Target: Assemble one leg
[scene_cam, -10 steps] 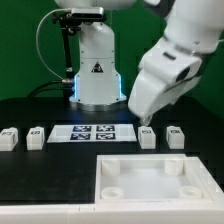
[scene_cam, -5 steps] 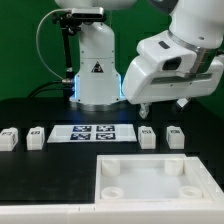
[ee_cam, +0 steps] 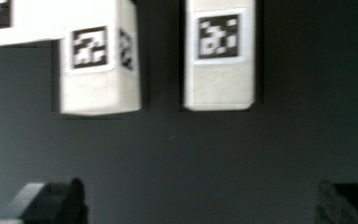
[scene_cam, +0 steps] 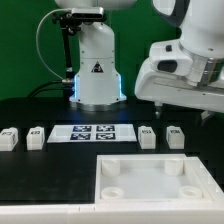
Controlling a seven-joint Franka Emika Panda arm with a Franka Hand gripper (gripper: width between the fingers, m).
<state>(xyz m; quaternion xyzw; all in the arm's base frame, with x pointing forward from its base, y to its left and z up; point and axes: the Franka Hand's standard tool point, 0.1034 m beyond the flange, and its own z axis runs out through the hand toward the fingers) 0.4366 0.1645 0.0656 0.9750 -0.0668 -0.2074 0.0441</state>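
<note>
Two are lying on the black tabletop [scene_cam: 40, 165], right of centre in the exterior view: the leg [scene_cam: 148, 137] and a second leg [scene_cam: 176, 136] just beside it. The jaws are hovering above, spread wide, gripping nothing, with both legs lying outside their gap.

Four alike legs, small white blocks w/ a black-and-white tag on the upper face, are laid flat in one row. At ext. view's left: outer left leg [scene_cam: 10, 139] and inner left leg [scene_cam: 36, 136], near but apart. At its right: inner right leg [scene_cam: 147, 137] and outer right leg [scene_cam: 176, 136], parallel, a gap between.
</note>
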